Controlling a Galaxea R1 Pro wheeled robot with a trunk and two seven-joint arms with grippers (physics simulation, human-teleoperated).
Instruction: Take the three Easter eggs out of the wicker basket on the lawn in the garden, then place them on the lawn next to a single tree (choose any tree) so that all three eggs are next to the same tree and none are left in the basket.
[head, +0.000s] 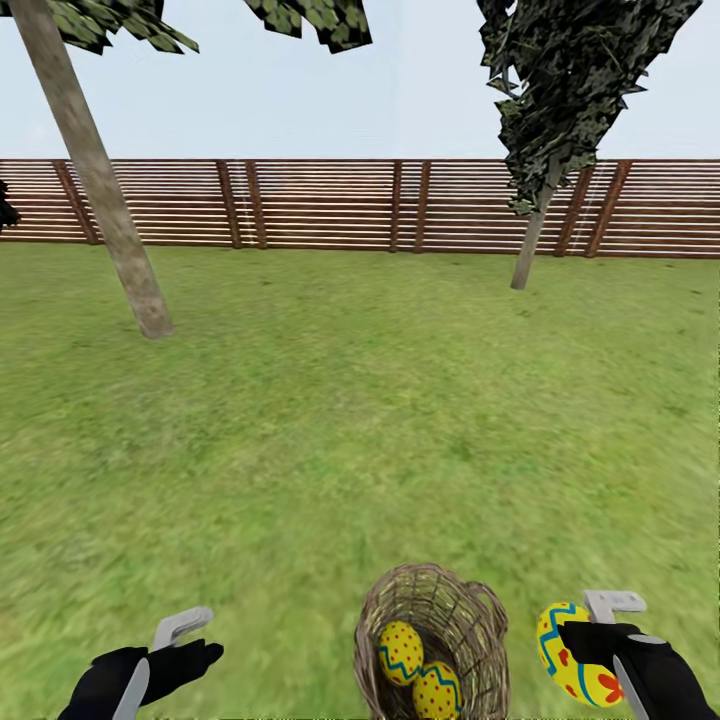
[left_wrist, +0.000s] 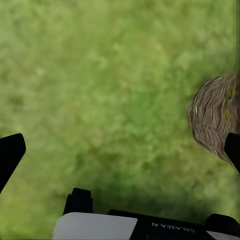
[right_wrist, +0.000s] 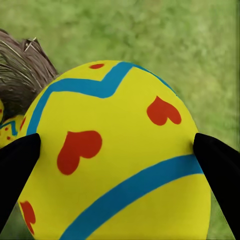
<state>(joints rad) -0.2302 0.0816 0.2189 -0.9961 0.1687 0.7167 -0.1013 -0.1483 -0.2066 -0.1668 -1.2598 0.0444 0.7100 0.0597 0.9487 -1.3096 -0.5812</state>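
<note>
— While the right gripper (head: 585, 650) clamps one Easter egg (head: 572, 655), where are the others?
— Two eggs (head: 418, 670) sit in the wicker basket (head: 432, 640) just beside it, base cut off. Left gripper (head: 180, 645) gapes empty. Far beyond, the slanted tree (head: 95, 170), crown cropped.

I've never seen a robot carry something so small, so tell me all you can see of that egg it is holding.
The held egg is bright yellow and smooth, painted with teal zigzag bands and red heart-like marks. The right tool is shut on it, one black finger pressing each side. It hangs above the lawn, outside the wicker basket and beside it on the robot's right, touching nothing but the fingers. Two more eggs lie in the basket.
</note>
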